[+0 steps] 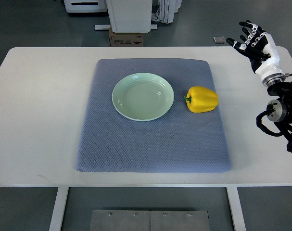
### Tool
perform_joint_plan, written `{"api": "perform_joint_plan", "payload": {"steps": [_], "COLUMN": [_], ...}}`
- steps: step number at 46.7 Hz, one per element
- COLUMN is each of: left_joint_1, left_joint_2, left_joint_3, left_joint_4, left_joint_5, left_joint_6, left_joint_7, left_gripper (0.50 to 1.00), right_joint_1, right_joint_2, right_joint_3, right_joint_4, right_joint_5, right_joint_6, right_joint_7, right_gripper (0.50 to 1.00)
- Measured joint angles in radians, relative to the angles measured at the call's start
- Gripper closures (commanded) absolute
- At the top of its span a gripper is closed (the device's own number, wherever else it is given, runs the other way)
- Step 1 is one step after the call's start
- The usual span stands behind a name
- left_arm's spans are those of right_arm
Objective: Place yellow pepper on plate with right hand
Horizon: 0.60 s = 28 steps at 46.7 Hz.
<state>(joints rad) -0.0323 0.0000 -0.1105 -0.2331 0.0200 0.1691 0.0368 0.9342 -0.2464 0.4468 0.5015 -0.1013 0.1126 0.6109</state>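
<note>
The yellow pepper [202, 99] lies on its side on the blue-grey mat [153, 144], its green stem turned toward the plate [143, 96], which sits just beside it and apart from it by a narrow strip of mat. Nothing rests on the pale green plate, so by the look of it the task has hardly begun: the pepper is not yet grasped, not lifted, and not set down where it belongs. All of that is left to do: the reach, the grasp, the short carry across to the plate and the release. The right hand [251, 39] hangs over the far right corner of the white worktop [40, 120], its fingers [243, 33] spread and loose, holding nothing. From those fingers the pepper lies well apart, nearer the robot and off toward the middle of the worktop, with bare worktop and the mat's right edge between them; the plate lies further still in the same direction, beyond the pepper. Judging from this, the hand would have to travel down and inward before it could close around the pepper, and the rounded, glossy skin may want a firm wrap of the fingers to keep it from rolling. The left arm does not show at all. Beyond the worktop's far edge a cardboard box [126, 38] stands on the floor.
</note>
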Motion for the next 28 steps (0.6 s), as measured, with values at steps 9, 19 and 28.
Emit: {"api": "perform_joint_plan", "payload": {"steps": [9,19,28], "left_joint_1": [0.000,0.000,0.000], "left_joint_2": [0.000,0.000,0.000], "left_joint_3": [0.000,0.000,0.000], "left_joint_4": [0.000,0.000,0.000], "left_joint_5": [0.000,0.000,0.000], "left_joint_6": [0.000,0.000,0.000], "left_joint_7": [0.000,0.000,0.000], "left_gripper": [0.500,0.500,0.500], "right_joint_1": [0.000,0.032,0.092], "right_joint_2": [-0.002,-0.054,-0.092], "right_joint_3": [-0.009,-0.145,-0.282], "right_joint_4": [0.004,0.010,0.011], "right_joint_5": [-0.017,-0.121,-0.149], "right_joint_6": [0.050,0.070,0.067], "right_joint_7": [0.000,0.000,0.000], "right_gripper": [0.500,0.500,0.500]}}
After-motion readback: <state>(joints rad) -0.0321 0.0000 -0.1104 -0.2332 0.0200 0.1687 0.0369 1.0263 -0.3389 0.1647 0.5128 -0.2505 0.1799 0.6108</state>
